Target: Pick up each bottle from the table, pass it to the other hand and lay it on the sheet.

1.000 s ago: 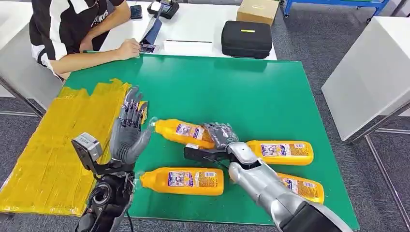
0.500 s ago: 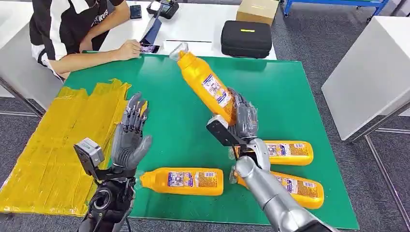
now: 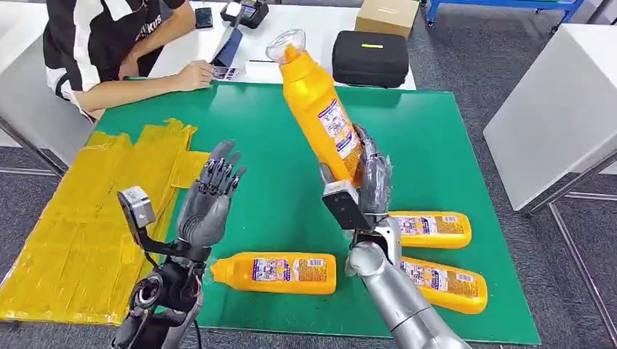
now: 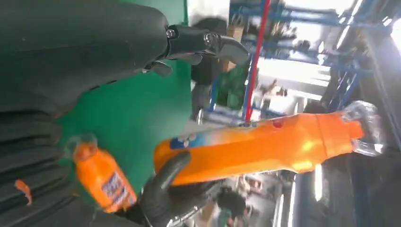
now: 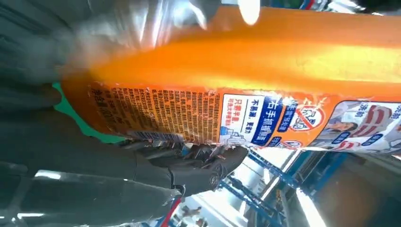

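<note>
We see open green table (image 3: 276,145) between left hand (image 3: 207,207) and raised bottle (image 3: 320,116) | lying bottle (image 3: 276,271) below that gap | two bottles (image 3: 429,229) crowd right | yellow sheet (image 3: 87,211) bare.

Silver arms, grey hand (image 3: 207,207), dark fingers (image 3: 222,171)

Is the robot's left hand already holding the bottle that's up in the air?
No, the raised bottle is gripped at its base by the right hand, while the left hand is open and apart from it.
</note>
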